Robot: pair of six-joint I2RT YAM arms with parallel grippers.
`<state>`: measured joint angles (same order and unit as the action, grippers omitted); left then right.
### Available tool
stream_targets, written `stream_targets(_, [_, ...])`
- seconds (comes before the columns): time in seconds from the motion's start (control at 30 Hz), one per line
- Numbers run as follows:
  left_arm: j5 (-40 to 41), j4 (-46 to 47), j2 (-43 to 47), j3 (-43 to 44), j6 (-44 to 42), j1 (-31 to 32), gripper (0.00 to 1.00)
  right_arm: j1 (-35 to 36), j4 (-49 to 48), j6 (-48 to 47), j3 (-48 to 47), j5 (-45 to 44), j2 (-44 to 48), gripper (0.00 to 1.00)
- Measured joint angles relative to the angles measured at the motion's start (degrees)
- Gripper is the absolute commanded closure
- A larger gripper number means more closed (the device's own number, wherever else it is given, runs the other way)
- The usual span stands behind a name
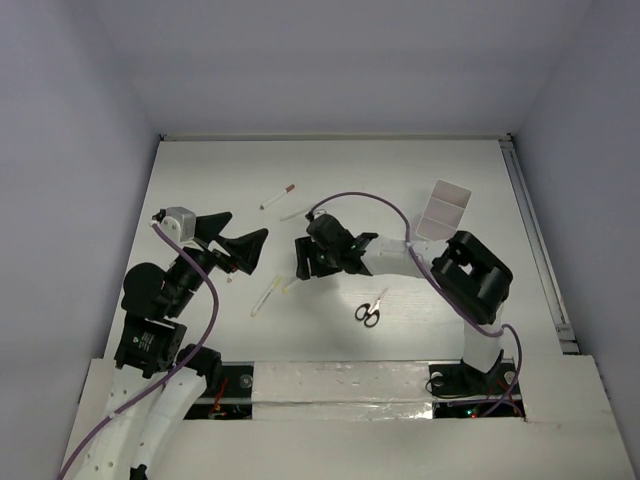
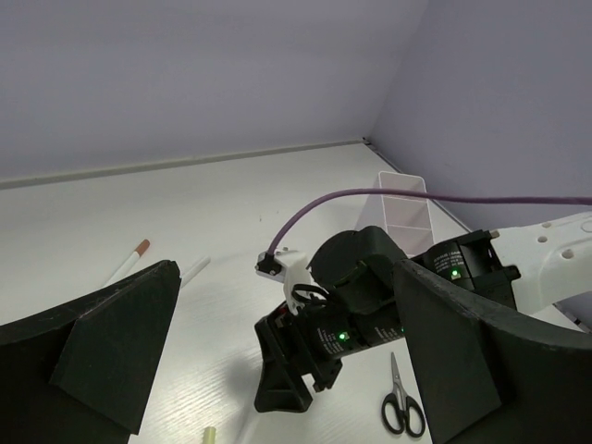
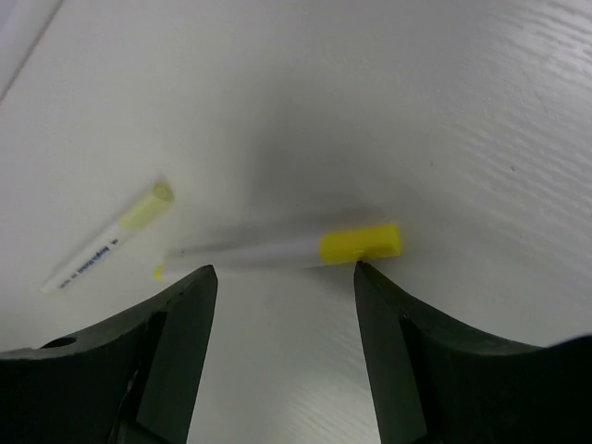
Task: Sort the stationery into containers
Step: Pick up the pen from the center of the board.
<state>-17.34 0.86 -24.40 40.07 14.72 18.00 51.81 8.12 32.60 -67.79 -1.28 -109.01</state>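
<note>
White counter (image 1: 400, 170): right end effector (image 3: 282, 282) released, spread astride a yellow-capped pen (image 3: 361, 242); left end effector (image 1: 238, 238) released wide, empty. Four pens, one scissors (image 1: 368, 309), one tray (image 1: 443, 211) far right.

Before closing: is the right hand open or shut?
Open. The right hand shows its fingers apart, the yellow-capped pen just beyond them.

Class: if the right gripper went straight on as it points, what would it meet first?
Probably the yellow-capped pen, lying crosswise just beyond the open fingers of the right gripper, though depth is unclear.
</note>
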Motion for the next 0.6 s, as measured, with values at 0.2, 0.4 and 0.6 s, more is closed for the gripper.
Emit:
stream_targets(0.2, [0.0,0.0,0.0,0.0,0.0,0.0,0.01,0.0,-0.4,0.2,-3.9,-0.8,-2.9,0.34])
stream_targets(0.4, [0.0,-0.1,0.1,0.0,0.0,0.0,0.01,0.0,2.8,-2.5,-9.0,-4.7,-6.1,0.46])
stream_targets(0.6, [0.0,-0.1,0.2,0.0,0.0,0.0,0.01,0.0,10.6,-9.0,-14.3,-8.2,-8.5,0.56])
